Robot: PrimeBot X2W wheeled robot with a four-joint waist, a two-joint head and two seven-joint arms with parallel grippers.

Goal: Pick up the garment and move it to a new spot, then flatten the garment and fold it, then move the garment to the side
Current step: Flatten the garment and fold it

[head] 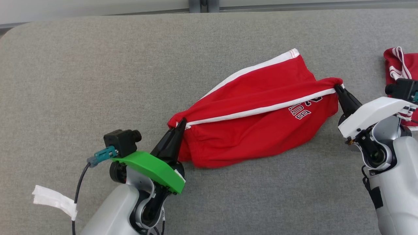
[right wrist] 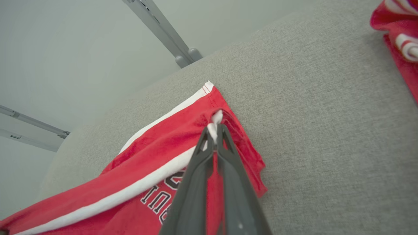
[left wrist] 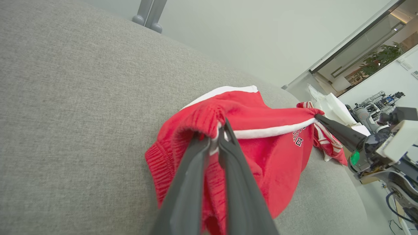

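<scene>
Grey counter [head: 98, 65] carries the red garment [head: 254, 130] mid-surface, strung between my two arms. It looks light, limp knit that sags and bunches, so I'd hold it by the white-trimmed band ends. Left fingers [head: 173, 140] are clenched on its near-left corner and right fingers [head: 346, 99] on its right end; a second red striped garment [head: 396, 65] near my right wrist could snag.

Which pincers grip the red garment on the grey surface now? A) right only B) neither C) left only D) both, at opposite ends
D: the left pincer is shut on one end of the red garment and the right pincer on the other, with the white-striped edge drawn between them.
</scene>
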